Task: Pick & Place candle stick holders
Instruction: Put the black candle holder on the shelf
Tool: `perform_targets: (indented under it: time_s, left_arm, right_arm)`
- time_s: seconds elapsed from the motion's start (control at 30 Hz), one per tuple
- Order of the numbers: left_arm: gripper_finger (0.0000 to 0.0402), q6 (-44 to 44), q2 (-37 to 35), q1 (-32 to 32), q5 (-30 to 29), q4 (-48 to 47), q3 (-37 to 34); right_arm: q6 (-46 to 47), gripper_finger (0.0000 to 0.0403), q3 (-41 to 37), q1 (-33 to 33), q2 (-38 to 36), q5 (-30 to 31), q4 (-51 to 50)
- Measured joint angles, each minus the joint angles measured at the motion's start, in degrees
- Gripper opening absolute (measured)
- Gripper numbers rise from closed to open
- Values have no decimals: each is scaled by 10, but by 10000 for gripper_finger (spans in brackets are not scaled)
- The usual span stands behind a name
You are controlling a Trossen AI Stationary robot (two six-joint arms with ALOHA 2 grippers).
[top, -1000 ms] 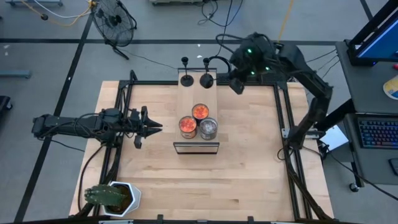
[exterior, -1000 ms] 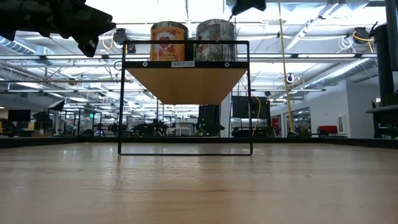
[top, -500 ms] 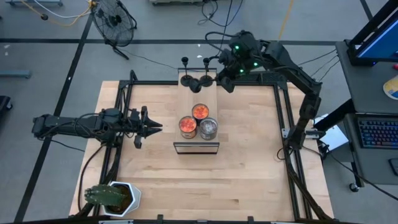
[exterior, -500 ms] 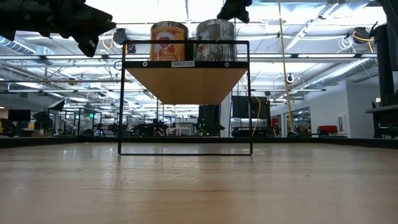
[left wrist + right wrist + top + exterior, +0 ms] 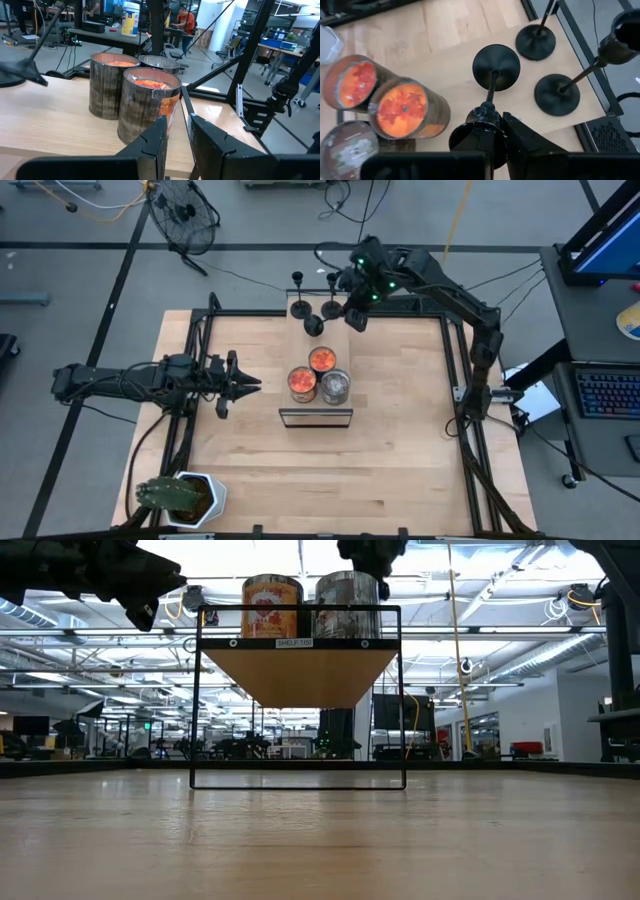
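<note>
The left claw [image 5: 243, 385] hangs at the surface's [image 5: 250, 470] nine o'clock side, its fingers a narrow gap apart and empty, pointing at the jars [image 5: 320, 375] exactly as it did a second ago. On the raised shelf [image 5: 342, 345] at the surface's middle, the change is among the candle stick holders: a second ago only two stood there, along the twelve o'clock edge, and now a third holder [image 5: 314, 326] shows just inside them, toward the jars. The right claw [image 5: 492, 131] has swept in from the shelf's two o'clock corner over that second, and the right wrist view shows it clamped on the top of this third holder's stem, the round base [image 5: 496, 60] low over the shelf board; touching or just above, I cannot tell. The other two holders [image 5: 297, 308] [image 5: 331, 308] have not shifted. My judgement: the placing is nearly done, with only the release and a clean retreat remaining.
</note>
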Motion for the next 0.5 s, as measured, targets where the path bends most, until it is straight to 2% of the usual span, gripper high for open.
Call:
perform_targets:
  time_s: [0.23,0.37,0.5]
  left_arm:
    - [88,0,0,0,0,0,0]
    - [88,0,0,0,0,0,0]
    - [88,0,0,0,-2,0,0]
  right_arm:
    - [-20,11,0,0,9,5,-2]
    - [-20,11,0,0,8,36,-2]
    - [-20,12,0,-4,5,32,-2]
